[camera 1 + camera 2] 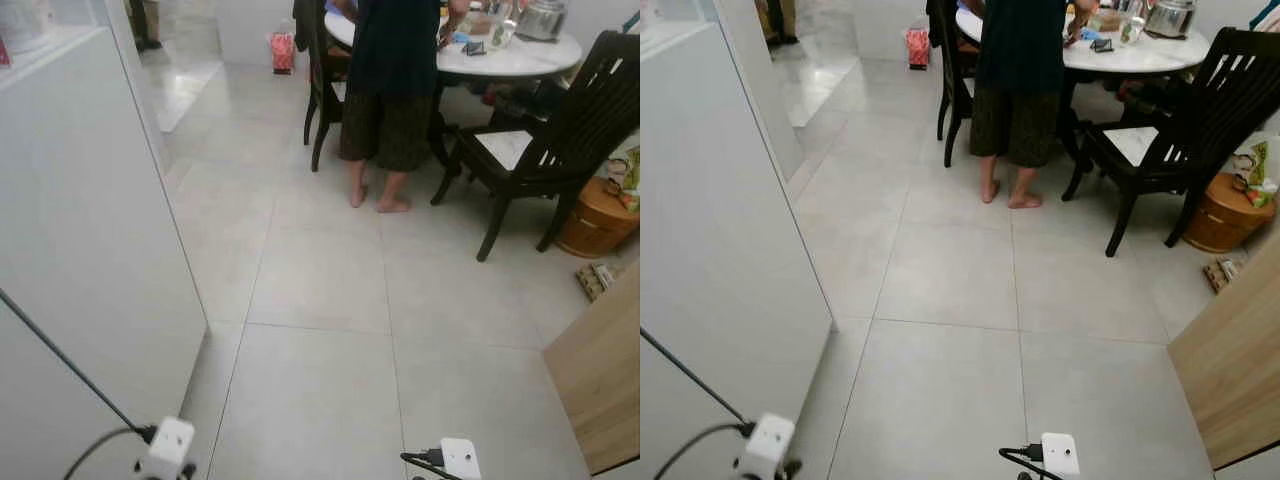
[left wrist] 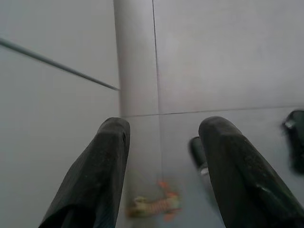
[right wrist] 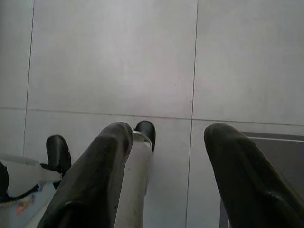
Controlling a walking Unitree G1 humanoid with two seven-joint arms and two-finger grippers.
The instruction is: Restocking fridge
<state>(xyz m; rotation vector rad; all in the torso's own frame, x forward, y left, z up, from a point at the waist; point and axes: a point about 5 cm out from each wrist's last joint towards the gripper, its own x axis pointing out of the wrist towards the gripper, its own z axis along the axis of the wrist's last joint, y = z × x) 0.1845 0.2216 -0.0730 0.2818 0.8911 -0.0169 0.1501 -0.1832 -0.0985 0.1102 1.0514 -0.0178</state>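
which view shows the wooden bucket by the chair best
The right eye view: the wooden bucket sits fully in frame, right of the black chair. In the left eye view it lies at the right edge, partly behind the chair leg. Both wrist views look down at floor tiles.

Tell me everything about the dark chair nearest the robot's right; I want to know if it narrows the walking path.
The dark chair is black-looking wood with a slatted back and a pale seat pad. It stands upright on the tiled floor, pulled out from the round white table and angled, its splayed front leg reaching onto the open tiles. A wooden tub sits just behind it. Nothing lies on the seat.
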